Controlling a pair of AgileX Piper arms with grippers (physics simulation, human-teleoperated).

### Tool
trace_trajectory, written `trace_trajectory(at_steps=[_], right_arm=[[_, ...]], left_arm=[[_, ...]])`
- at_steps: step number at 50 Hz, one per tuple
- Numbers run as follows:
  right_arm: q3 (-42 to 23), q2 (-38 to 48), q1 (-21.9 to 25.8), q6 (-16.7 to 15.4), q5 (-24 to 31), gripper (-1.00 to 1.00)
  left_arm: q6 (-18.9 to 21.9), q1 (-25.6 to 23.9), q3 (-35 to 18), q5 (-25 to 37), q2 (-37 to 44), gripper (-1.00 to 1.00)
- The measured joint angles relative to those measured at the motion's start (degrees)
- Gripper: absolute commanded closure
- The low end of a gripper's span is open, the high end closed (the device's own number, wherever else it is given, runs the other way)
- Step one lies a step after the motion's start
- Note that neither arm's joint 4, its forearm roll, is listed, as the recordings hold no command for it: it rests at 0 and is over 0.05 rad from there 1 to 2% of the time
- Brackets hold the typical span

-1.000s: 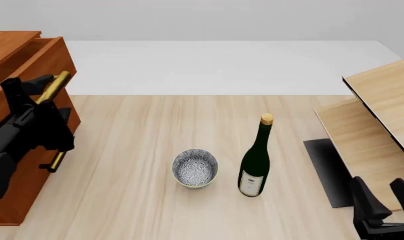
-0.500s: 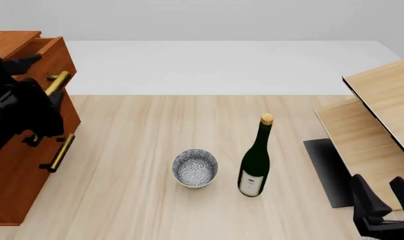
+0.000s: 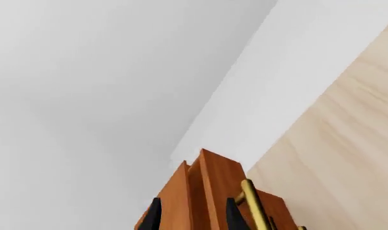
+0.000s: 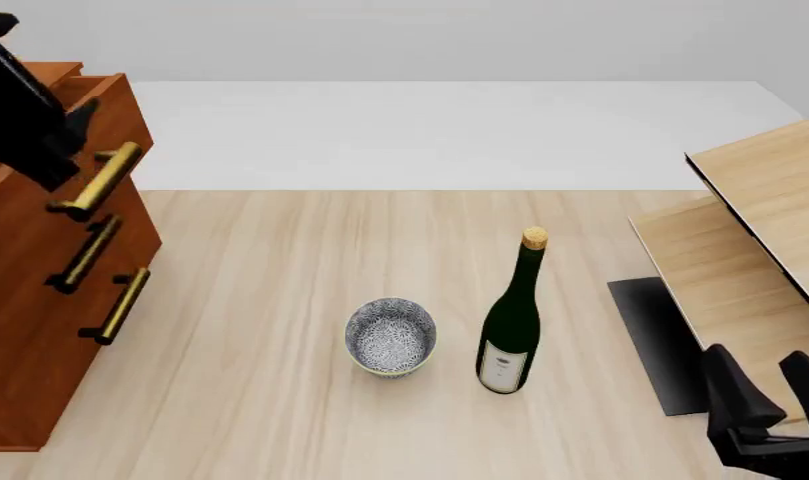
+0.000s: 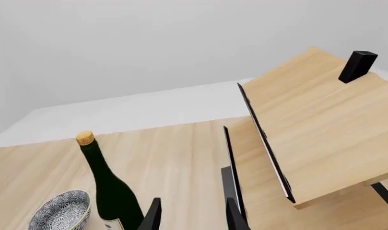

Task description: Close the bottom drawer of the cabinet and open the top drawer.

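The reddish-brown cabinet (image 4: 17, 330) stands at the table's left edge. Its top drawer (image 4: 117, 120) is pulled out a little past the cabinet top, with its brass handle (image 4: 100, 178) in front. The bottom drawer (image 4: 77, 370) sits flush with the middle one, its handle (image 4: 117, 305) in plain sight. My left gripper (image 4: 57, 130) is open at the top drawer's upper edge. In the left wrist view the left gripper (image 3: 192, 220) straddles the drawer's front panel (image 3: 206, 191), beside the handle (image 3: 251, 201). My right gripper (image 4: 771, 420) is open and empty at the near right.
A patterned bowl (image 4: 391, 337) and a dark green wine bottle (image 4: 511, 320) stand mid-table; both show in the right wrist view, bottle (image 5: 107, 187) and bowl (image 5: 59, 211). Pale light-wood furniture (image 4: 764, 220) on a black base (image 4: 658, 340) fills the right side.
My left arm has risen from in front of the middle and bottom drawers to the top drawer's upper edge, uncovering the lower two handles. The right arm has barely moved.
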Motion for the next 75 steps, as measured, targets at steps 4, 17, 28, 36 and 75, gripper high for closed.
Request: trace_trajectory(at_steps=[4,17,28,36,75], right_arm=[[0.00,-0.26,0.06,-0.07,0.24,-1.00],[0.06,-1.29,0.41,-0.48,1.16,-1.00],[0.14,-2.00,0.63,-1.01,1.74,-1.00],[0.20,-2.37,0.75,-1.45,2.02,-1.00],[0.32,-3.72,1.12,-2.74,3.15,-1.00]], left_arm=[[-3.86,0.27,-2.95,3.53,0.24,-1.00],[-16.89,1.57,-11.14,14.03,0.85,-1.00],[-27.03,2.61,-15.48,20.13,1.11,-1.00],[-32.66,3.33,-16.61,22.48,1.01,-1.00],[-51.08,7.34,-7.52,20.64,-1.32,-1.00]])
